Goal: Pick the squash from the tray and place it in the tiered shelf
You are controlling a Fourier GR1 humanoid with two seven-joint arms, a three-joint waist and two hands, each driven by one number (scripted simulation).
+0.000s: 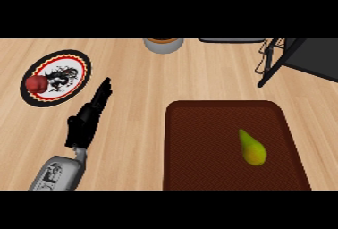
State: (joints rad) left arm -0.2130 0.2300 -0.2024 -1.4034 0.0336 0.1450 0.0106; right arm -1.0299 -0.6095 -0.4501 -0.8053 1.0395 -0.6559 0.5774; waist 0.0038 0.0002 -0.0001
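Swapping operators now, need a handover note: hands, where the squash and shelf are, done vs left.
Left hand: open, fingers straight, over bare counter left of the tray, holding nothing.
Right hand: not in view.
Squash: lying on the brown tray, in its right half, untouched.
Tiered shelf: black frame at the far right, only partly in view.
Also there: plate with a red item at far left, a container at the far edge.
Done: nothing yet. Left: grasp the squash, carry it to the shelf, release.

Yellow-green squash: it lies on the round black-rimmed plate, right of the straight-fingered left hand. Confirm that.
Wrong on one count. The head view shows the yellow-green squash lying on the dark brown rectangular tray, not the plate. It is indeed right of the left hand, whose fingers are straight.
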